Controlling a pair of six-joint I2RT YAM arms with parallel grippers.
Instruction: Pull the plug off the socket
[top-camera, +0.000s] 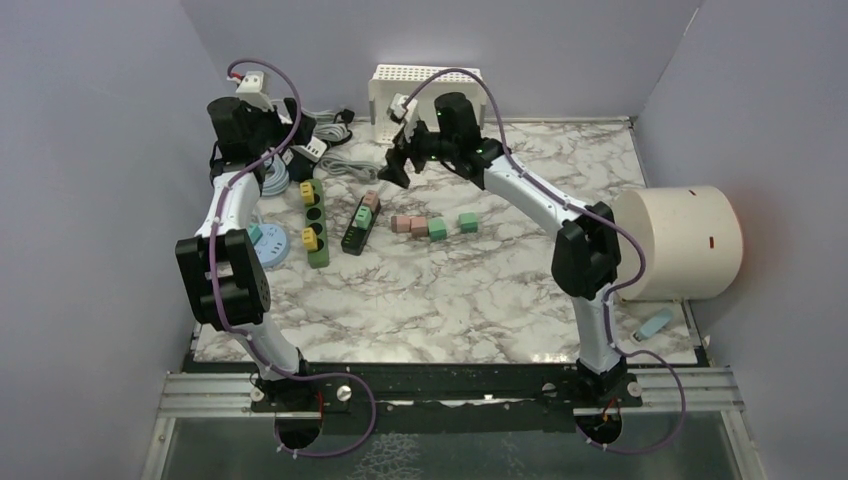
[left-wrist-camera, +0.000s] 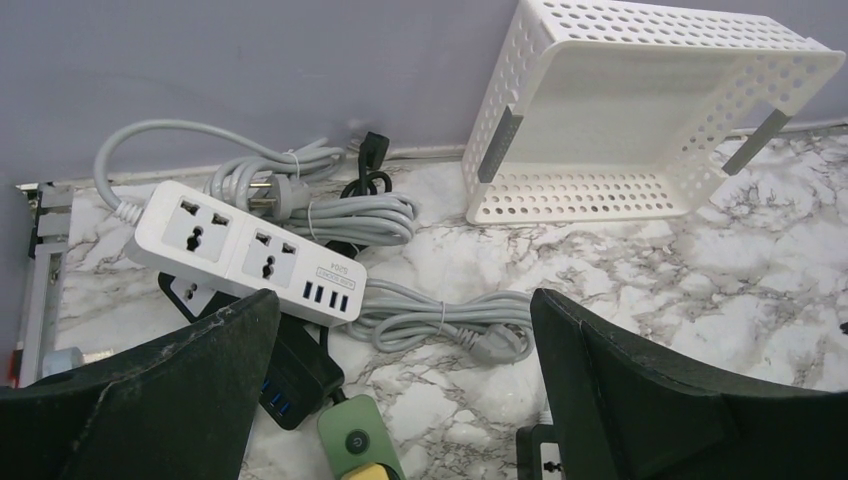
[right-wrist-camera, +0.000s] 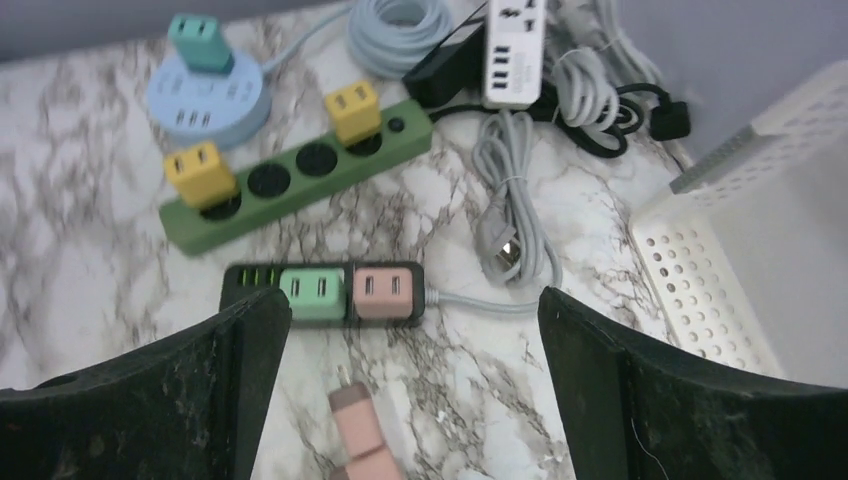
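Note:
A green power strip (top-camera: 316, 224) lies at the left with two yellow plugs (right-wrist-camera: 202, 172) in it. Beside it a black power strip (top-camera: 358, 226) holds a green plug (right-wrist-camera: 316, 291) and a pink plug (right-wrist-camera: 381, 290). A round blue socket (right-wrist-camera: 207, 95) carries a teal plug (right-wrist-camera: 201, 40). My left gripper (left-wrist-camera: 405, 310) is open and empty above the white power strip. My right gripper (right-wrist-camera: 413, 305) is open and empty, hovering just past the black strip's pink-plug end. In the top view the left gripper (top-camera: 292, 152) and the right gripper (top-camera: 396, 166) are both at the back.
Loose pink and green plugs (top-camera: 436, 227) lie mid-table. A white power strip (left-wrist-camera: 250, 250) and coiled grey cables (left-wrist-camera: 440, 320) are at the back left. A white perforated basket (left-wrist-camera: 640, 110) stands against the back wall. A large white cylinder (top-camera: 680, 243) is at the right.

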